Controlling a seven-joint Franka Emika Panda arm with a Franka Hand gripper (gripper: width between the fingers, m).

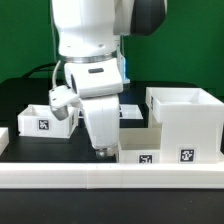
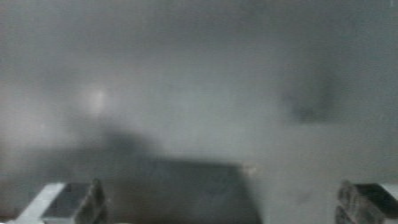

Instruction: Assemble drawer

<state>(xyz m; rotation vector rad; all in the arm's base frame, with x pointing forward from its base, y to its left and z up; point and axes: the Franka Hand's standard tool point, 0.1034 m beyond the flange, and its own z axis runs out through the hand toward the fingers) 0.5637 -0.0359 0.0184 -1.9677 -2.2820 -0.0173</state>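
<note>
The large white plastic boxy housing (image 1: 186, 120) stood at the exterior view's right, a low white open-top tray (image 1: 136, 150) just beside it, and another small white tray (image 1: 42, 122) at the left. Between the trays hung the gripper (image 1: 100, 152), its fingers (image 2: 63, 205) spread wide apart.

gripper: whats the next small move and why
Probably nudge the gripper toward the low tray on the exterior view's right of it, then close: its fingers stand apart, and the blurred wrist view shows nothing clearly between them.
</note>
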